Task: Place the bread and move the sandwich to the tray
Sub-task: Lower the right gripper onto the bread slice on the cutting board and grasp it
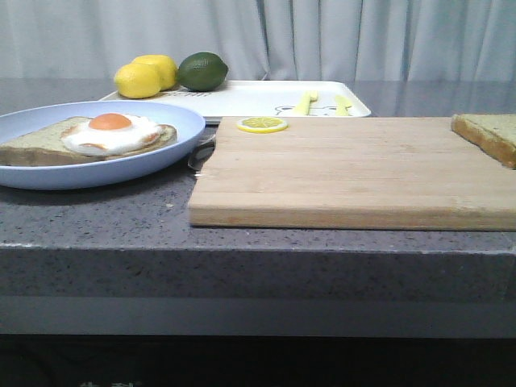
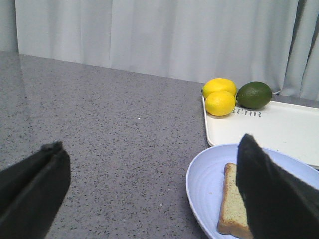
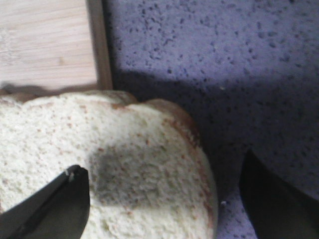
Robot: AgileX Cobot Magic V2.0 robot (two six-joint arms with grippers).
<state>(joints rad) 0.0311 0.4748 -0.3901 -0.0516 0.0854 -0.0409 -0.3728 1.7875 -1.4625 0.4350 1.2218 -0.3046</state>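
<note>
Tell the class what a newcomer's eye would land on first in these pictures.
Probably the fried egg with its orange yolk, lying on toast on the pale blue plate at front left. Next, the wide wooden cutting board in the middle, a plain bread slice at its far right corner.

On the bench (image 1: 97, 222), the cutting board (image 1: 355, 173) lies centre-right, bread (image 1: 488, 135) at its 2 o'clock corner, lemon slice (image 1: 262, 124) at 11. The plate (image 1: 173, 129) with the sandwich (image 1: 89, 139) sits at 9; the tray (image 1: 258, 98) lies behind, fruit (image 1: 169, 72) at its left end.
</note>
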